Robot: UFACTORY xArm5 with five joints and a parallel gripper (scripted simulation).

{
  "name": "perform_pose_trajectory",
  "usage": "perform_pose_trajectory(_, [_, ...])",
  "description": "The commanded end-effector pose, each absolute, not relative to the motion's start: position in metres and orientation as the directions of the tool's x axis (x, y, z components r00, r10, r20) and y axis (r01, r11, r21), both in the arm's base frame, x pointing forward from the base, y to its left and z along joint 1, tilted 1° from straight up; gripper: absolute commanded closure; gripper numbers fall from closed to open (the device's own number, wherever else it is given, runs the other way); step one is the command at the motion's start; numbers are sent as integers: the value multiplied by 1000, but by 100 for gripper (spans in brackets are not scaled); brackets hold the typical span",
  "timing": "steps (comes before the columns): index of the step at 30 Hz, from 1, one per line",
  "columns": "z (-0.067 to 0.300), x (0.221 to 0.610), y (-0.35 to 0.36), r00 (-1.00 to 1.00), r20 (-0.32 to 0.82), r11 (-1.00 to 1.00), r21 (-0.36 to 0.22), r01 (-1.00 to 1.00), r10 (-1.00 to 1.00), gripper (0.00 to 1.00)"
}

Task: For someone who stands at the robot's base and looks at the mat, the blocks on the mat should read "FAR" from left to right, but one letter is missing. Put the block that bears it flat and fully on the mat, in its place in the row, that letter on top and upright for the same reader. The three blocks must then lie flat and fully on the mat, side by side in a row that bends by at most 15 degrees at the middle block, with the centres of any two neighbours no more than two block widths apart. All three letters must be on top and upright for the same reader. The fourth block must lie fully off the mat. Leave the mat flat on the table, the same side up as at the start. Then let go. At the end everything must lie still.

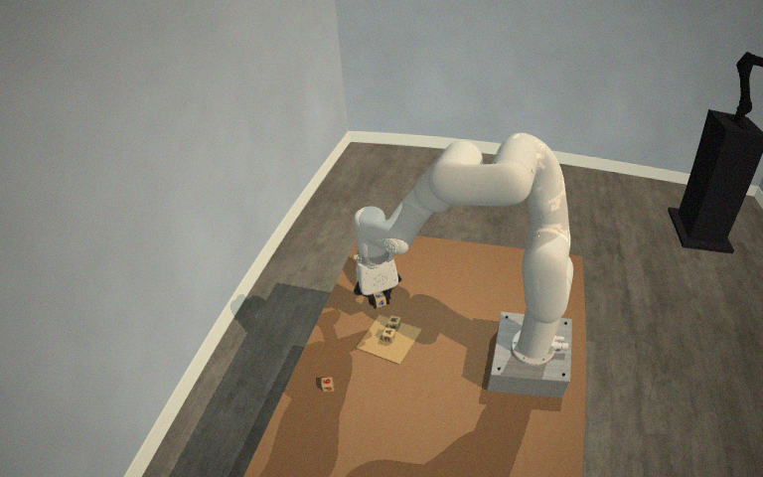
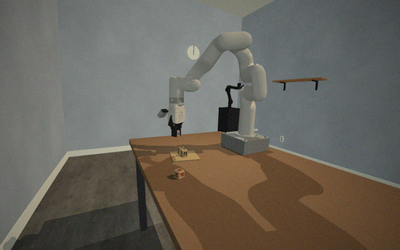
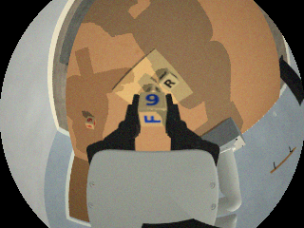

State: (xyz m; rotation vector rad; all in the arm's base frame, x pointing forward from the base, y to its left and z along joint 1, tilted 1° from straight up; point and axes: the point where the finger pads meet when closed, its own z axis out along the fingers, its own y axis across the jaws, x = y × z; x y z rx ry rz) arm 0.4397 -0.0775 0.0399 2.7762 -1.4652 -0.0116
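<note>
Gripping block (image 3: 152,117) marked blue "F", "9", claw (image 3: 152,128) above mat (image 3: 135,82)

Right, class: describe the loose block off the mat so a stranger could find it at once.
Start at the grey base of the arm, then find the tan mat beside it. The block lies alone on the bare table nearer the camera, and only it has red marks.
</note>
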Motion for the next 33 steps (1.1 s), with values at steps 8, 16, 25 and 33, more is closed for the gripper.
perform_pose_trajectory(8, [43, 431, -34, 266, 0, -266, -1, -964, -964, 73])
perform_pose_trajectory(16, [43, 422, -10, 83, 0, -83, -2, -997, -997, 73])
perform_pose_trajectory(25, [44, 414, 10, -80, 0, 80, -3, -997, -997, 73])
perform_pose_trajectory(33, [44, 414, 11, -88, 0, 88, -3, -996, -996, 73])
